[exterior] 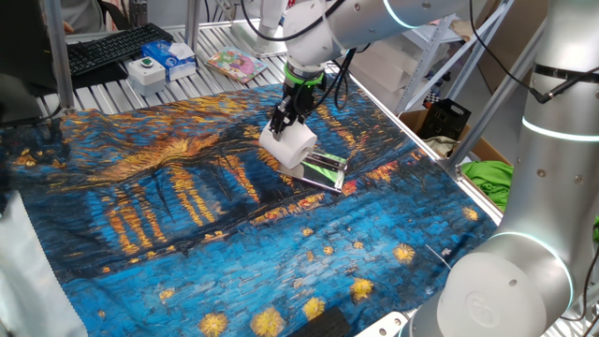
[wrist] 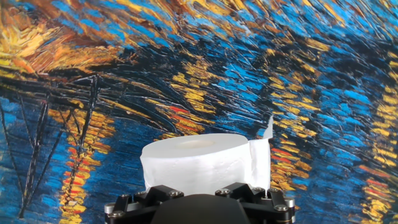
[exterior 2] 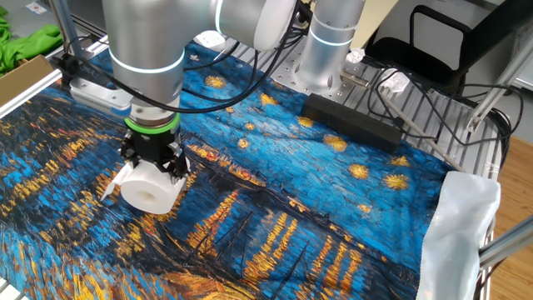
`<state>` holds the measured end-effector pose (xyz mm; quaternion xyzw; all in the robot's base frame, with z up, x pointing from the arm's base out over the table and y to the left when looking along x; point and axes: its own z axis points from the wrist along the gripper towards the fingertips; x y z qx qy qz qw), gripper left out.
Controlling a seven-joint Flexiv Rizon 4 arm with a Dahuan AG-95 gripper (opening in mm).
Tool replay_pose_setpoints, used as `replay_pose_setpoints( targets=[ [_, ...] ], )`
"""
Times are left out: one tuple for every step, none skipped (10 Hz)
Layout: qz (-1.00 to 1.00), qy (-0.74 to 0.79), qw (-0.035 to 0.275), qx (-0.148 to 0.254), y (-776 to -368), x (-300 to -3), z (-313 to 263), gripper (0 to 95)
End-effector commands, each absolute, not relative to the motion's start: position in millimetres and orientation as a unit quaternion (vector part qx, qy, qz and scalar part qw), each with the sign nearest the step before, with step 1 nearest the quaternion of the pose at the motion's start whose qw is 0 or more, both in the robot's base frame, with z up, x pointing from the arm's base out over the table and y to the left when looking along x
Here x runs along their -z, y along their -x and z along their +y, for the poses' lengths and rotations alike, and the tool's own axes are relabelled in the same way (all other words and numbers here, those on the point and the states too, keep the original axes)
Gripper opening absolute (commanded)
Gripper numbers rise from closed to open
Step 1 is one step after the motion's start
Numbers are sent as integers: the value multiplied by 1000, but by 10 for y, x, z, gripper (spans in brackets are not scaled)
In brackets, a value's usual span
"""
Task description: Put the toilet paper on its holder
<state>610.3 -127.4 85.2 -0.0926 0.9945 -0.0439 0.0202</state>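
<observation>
Hand (exterior: 284, 122) pinching toilet paper (exterior: 289, 146); roll directly under hand, core sideways, beside holder (exterior: 324, 169).

A painted blue-and-orange cloth (exterior: 187, 215) covered the table. At the far side lay a keyboard (exterior: 112, 49), a blue-and-white box (exterior: 167, 58) and a pink booklet (exterior: 234, 64).

The toilet paper (exterior: 290, 145) is a plump white roll with a small hollow core and a loose flap at one edge. It sits held above the cloth, apparently touching the holder (exterior: 324, 169), a flat green striped piece with silver edges, just right.
</observation>
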Motion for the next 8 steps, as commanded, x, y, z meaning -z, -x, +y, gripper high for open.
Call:
replay_pose_setpoints(
  targets=[
    [996,80,21,46,-6102,-851,-1273,0],
    [996,76,21,46,-6102,-851,-1273,0],
    [996,77,21,47,-6102,-851,-1273,0],
    [996,79,21,46,-6102,-851,-1273,0],
    [995,83,20,47,-6102,-851,-1273,0],
    [995,89,20,49,-6102,-851,-1273,0],
    [994,96,19,52,-6102,-851,-1273,0],
    [993,105,17,53,-6102,-851,-1273,0]
  ],
)
